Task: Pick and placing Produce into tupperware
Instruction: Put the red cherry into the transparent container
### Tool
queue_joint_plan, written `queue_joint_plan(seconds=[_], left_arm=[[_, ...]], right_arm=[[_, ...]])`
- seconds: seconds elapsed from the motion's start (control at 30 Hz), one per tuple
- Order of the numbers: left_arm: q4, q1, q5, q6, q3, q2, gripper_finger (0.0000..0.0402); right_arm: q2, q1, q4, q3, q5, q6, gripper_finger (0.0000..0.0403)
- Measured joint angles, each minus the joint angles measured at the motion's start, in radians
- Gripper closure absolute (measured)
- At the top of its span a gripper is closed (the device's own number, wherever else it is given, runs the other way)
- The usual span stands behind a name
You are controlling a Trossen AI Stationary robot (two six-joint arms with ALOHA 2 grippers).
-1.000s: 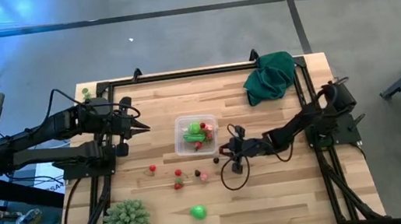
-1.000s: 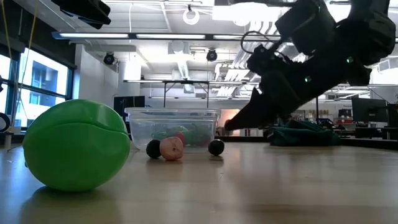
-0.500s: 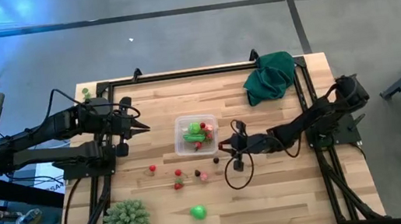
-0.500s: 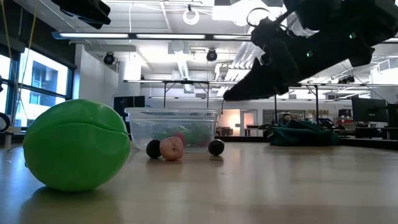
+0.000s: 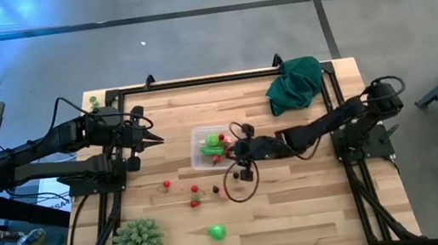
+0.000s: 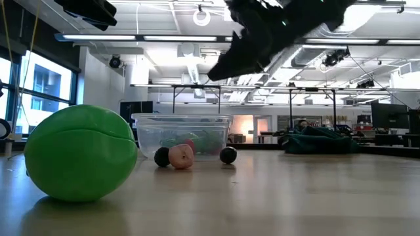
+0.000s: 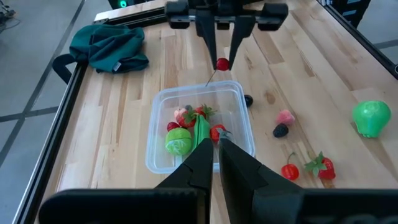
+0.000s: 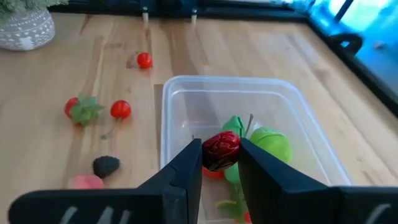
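The clear tupperware point(image 5: 201, 135) stands mid-table with several red and green produce pieces inside point(image 8: 261, 142). My right gripper point(image 5: 234, 149) hovers over its right wall point(image 7: 247, 118), shut on a small red produce piece point(image 8: 221, 148). My left gripper point(image 5: 155, 140) waits shut, in the air left of the tupperware. Loose produce lies on the wood nearer the front: red pieces point(image 5: 166, 183) point(image 5: 194, 189), a pink one point(image 5: 222, 192), dark berries point(image 5: 236, 174) and a larger green one point(image 5: 216, 232). My right gripper pinches the red piece's two sides point(image 8: 211, 152) between its two fingers point(image 8: 189, 165), at their free ends. The fingers slant down from the table's right side. The piece is lifted clear, above the tupperware's right wall, and a thin stem point(image 7: 211, 78) trails below it.
A spiky pale-green potted plant sits at the front left and a dark green cloth point(image 5: 293, 84) at the far right corner. A black frame point(image 5: 196, 81) edges the table. Bare wood lies right of the tupperware and along the front.
My right gripper has risen from just above the wood beside the dark berry. It has gone toward the table's left and far side, over the tupperware's right wall, staying shut on the red piece.
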Motion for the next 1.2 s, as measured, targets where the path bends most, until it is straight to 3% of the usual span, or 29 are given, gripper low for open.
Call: queue_joint_plan(seconds=[0.23, 0.5, 0.87, 1.2], left_arm=[[0.0, 0.0, 0.0, 0.0, 0.0, 0.0, 0.0383], [0.0, 0.0, 0.0, 0.0, 0.0, 0.0, 0.0383], [0.0, 0.0, 0.0, 0.0, 0.0, 0.0, 0.0383], [0.0, 0.0, 0.0, 0.0, 0.0, 0.0, 0.0383]], right_arm=[[0.029, -0.088, -0.335, 0.225, -0.141, 0.067, 0.032], [0.181, -0.191, -0.532, 0.392, -0.296, 0.05, 0.032], [0.381, -0.235, -0.615, 0.537, -0.359, -0.019, 0.032], [0.412, -0.234, -0.622, 0.556, -0.359, -0.03, 0.032]])
